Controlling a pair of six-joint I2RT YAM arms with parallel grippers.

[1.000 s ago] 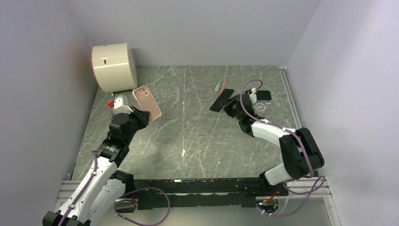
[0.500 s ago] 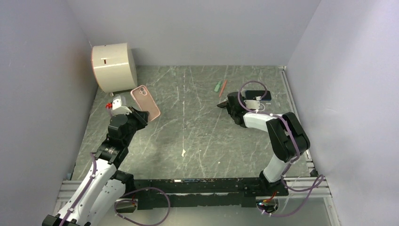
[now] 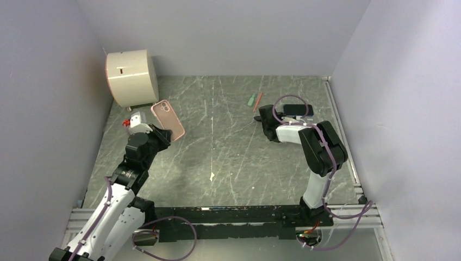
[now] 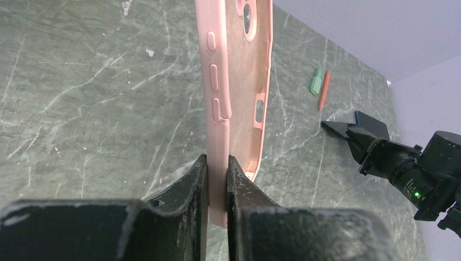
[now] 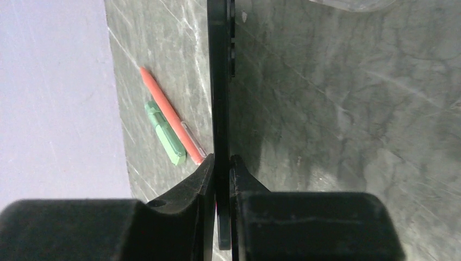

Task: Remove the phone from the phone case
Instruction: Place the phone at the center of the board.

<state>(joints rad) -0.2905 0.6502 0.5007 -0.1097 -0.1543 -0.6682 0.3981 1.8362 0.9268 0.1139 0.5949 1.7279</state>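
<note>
Left side first: the left gripper has its jaws clamped on the pink phone case, pinching one side wall near the bottom end. The left wrist view has the case standing upright and nearly edge-on above the left gripper. It is empty, with a matte pink lining inside, a camera cut-out up top, three raised button bumps along the gripped wall and a slot in the far wall. It hangs over the table, just in front of the cream cylinder.

Over on the right, well apart from the case, the right gripper has the phone. Its wrist camera shows the phone as a thin black slab seen dead edge-on, camera lenses just visible, and the right gripper jaws pressed onto its two faces. It sits above the grey marbled surface, near an orange pen and a green pen lying side by side. A dark blue flat object lies just beyond the right wrist.
</note>
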